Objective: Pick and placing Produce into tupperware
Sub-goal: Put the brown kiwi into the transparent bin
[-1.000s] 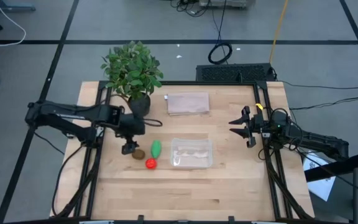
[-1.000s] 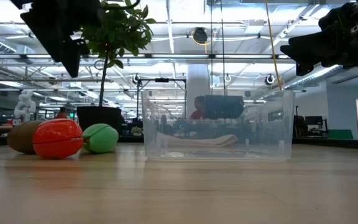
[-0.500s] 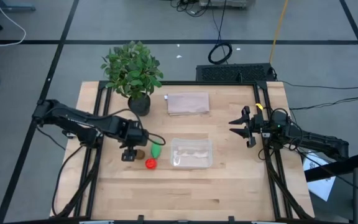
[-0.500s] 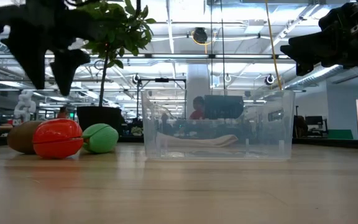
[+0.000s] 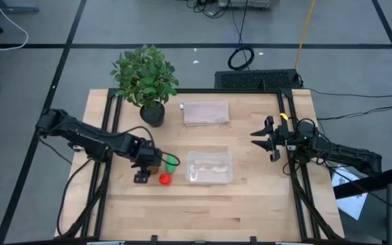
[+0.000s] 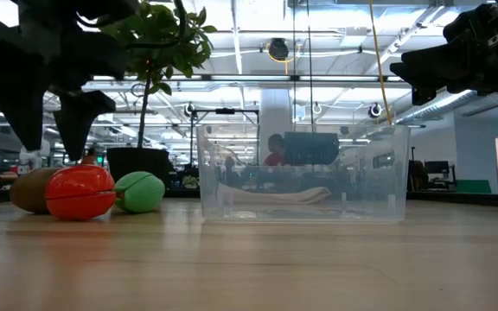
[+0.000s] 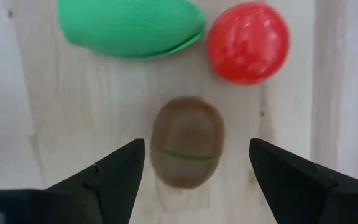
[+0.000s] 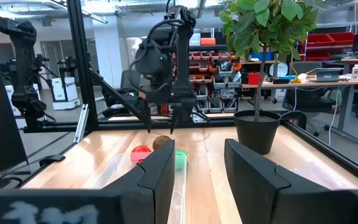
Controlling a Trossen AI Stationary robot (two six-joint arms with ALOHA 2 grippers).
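Observation:
Three produce pieces lie together on the table left of the tupperware (image 5: pixel 209 167): a brown kiwi (image 7: pixel 186 142), a green piece (image 5: pixel 171 162) and a red ball (image 5: pixel 165 179). My left gripper (image 6: pixel 52 130) hangs open just above the kiwi, pointing down, with one finger on each side of it and clear of it. The kiwi is mostly hidden under that gripper in the high view. The clear tupperware (image 6: pixel 301 177) stands on the table. My right gripper (image 5: pixel 263 143) waits open at the right side, held level above the table.
A potted plant (image 5: pixel 145 75) stands at the far left of the table, close behind the left arm. A flat pinkish cloth (image 5: pixel 205 113) lies beyond the tupperware. Black frame rails (image 5: pixel 298 177) run along both sides. Bare wood lies near the front edge.
My left gripper has moved toward the table's near edge and come down, from beside the plant pot to just over the kiwi, its fingers staying open. The produce and tupperware have not moved.

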